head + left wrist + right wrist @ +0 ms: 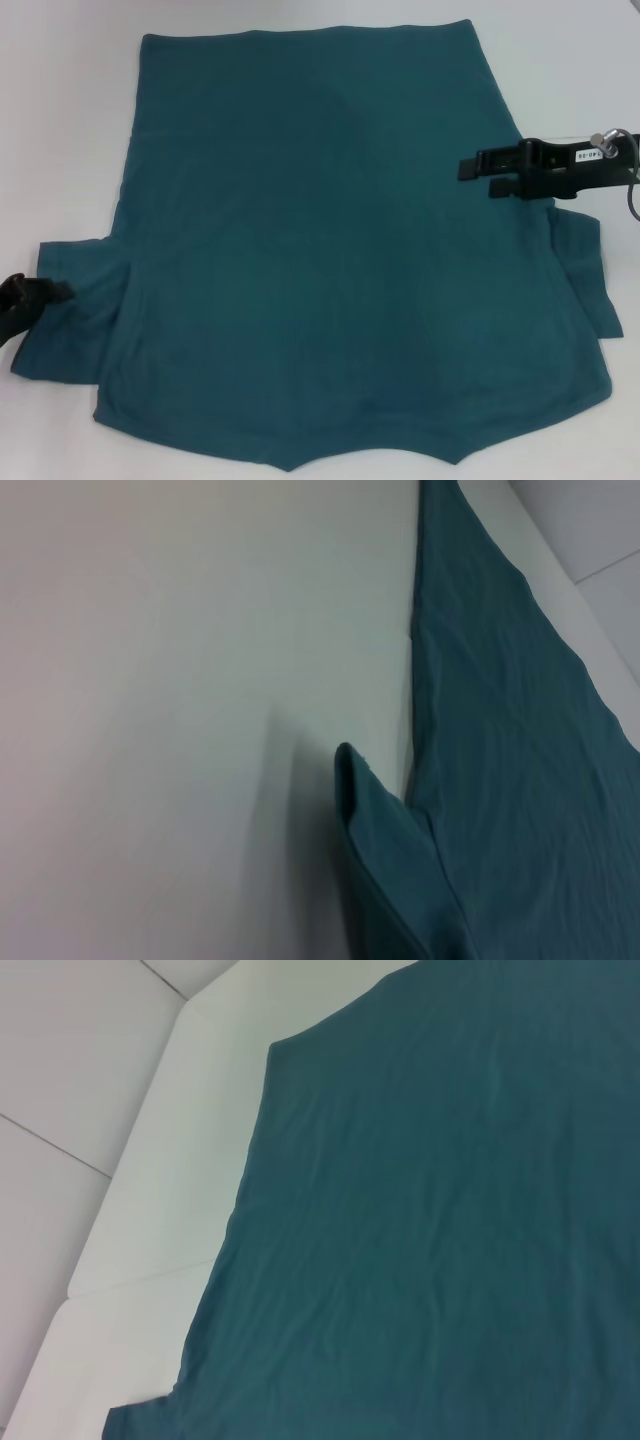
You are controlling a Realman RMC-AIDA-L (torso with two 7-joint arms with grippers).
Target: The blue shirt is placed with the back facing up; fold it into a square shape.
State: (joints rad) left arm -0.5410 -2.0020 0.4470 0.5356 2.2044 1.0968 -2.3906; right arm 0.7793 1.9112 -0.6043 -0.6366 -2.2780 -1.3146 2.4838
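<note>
The blue shirt (330,240) lies spread flat on the white table (60,120), with its hem at the far side and its neck edge at the near side. My left gripper (35,293) is at the outer edge of the shirt's left sleeve (75,320), touching or just beside the cloth. The left wrist view shows that sleeve (380,850) with its edge raised, beside the shirt's body (520,780). My right gripper (472,177) is open and empty, hovering over the shirt's right side, just beyond the right sleeve (585,270). The right wrist view shows cloth and table.
Bare white table shows around the shirt on the left, right and far sides. The table's edge and the tiled floor (60,1080) show in the right wrist view, and the floor (600,540) also shows in the left wrist view. A grey cable (632,190) hangs off the right arm.
</note>
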